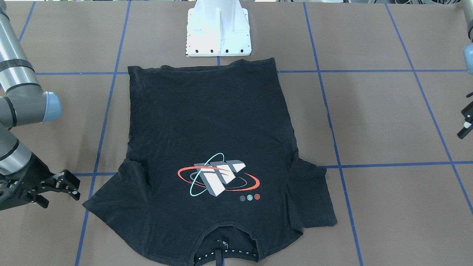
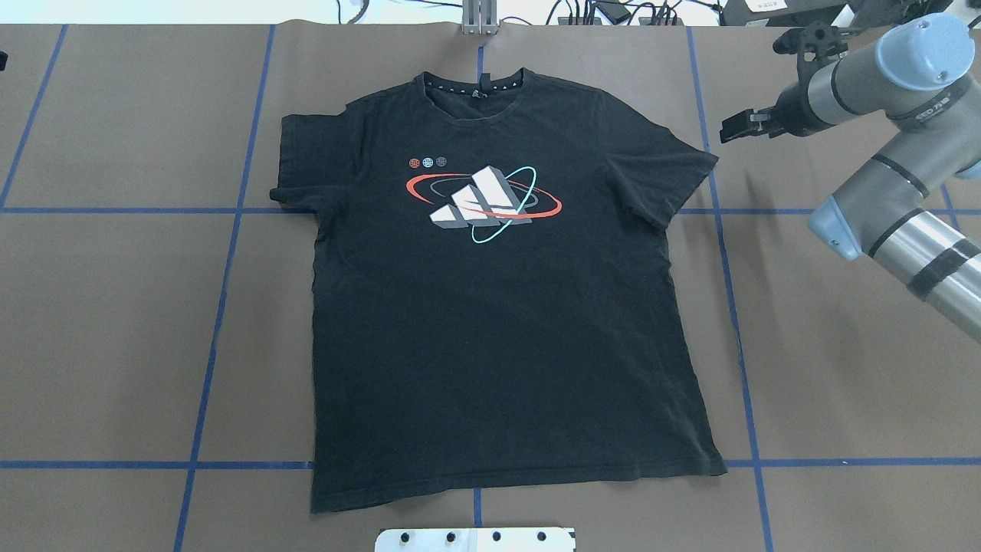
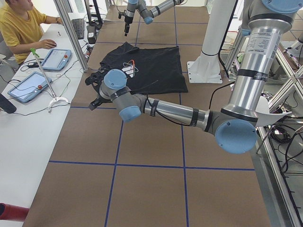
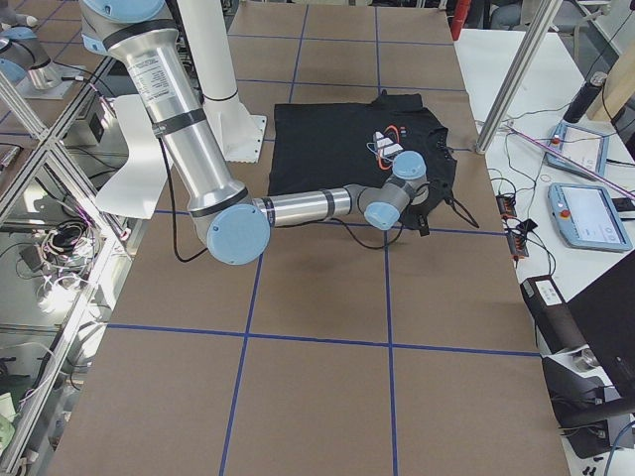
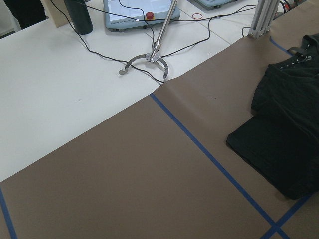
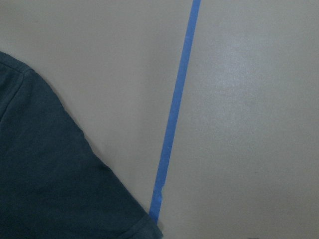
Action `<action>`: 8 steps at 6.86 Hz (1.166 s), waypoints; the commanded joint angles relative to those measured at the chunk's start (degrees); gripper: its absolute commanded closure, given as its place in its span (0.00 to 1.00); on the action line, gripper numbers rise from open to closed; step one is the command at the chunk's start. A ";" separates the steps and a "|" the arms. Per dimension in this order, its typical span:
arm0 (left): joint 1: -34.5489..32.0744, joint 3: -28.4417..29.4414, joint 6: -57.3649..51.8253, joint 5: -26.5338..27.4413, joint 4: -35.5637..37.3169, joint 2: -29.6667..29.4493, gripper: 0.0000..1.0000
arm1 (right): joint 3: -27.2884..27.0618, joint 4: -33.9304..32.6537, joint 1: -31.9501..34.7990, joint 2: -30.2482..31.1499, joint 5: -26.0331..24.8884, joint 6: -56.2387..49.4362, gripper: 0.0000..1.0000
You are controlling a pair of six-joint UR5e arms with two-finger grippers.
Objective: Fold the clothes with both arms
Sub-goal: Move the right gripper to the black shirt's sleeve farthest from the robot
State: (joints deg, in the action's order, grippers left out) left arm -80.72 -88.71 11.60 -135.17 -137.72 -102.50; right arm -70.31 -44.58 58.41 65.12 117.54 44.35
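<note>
The black T-shirt (image 2: 498,322) lies spread flat on the brown paper-covered surface (image 2: 115,345), which is divided by blue tape lines (image 2: 222,307); the logo print (image 2: 483,201) faces up, in white, grey, red and teal, and sits on the chest below the collar (image 2: 475,84); the collar points away from the robot, and the hem (image 2: 521,487) lies near the white pedestal base (image 1: 218,33) without touching it; both short sleeves are spread outward. The right arm (image 2: 904,238) reaches in from the robot's right side; the right hand (image 2: 728,134) sits just beside the tip of the sleeve (image 2: 674,176) on that side, fingers pointed toward the cloth; whether the fingers are apart or together cannot be determined, since they overlap in the exterior views and do not appear in the right wrist view; that view shows only a sleeve edge beside one tape line. The left hand (image 1: 465,129) sits well apart from the opposite sleeve (image 1: 314,195), at the edge of the front-facing view; only part of it shows there, so its state cannot be determined either. The left wrist view shows that sleeve and part of the collar on the surface; beyond the paper's edge lies a white desk (image 5: 60,84) carrying cables and a teach pendant (image 5: 139,10). In the left side view, a person in a yellow shirt (image 3: 21,28) sits at that desk.
</note>
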 commanded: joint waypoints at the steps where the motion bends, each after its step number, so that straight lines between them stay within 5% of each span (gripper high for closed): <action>1: 0.30 -0.06 0.00 0.00 -0.01 0.02 0.00 | 1.06 1.17 -2.50 -0.43 -3.01 1.96 0.17; 8: 0.30 0.20 -0.08 0.00 -0.01 0.11 0.00 | 4.92 2.57 -4.70 -2.63 -5.38 1.97 0.28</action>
State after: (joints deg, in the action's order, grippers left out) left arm -80.42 -88.56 11.54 -135.18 -137.72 -102.40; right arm -65.56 -42.08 54.16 62.56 112.82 46.32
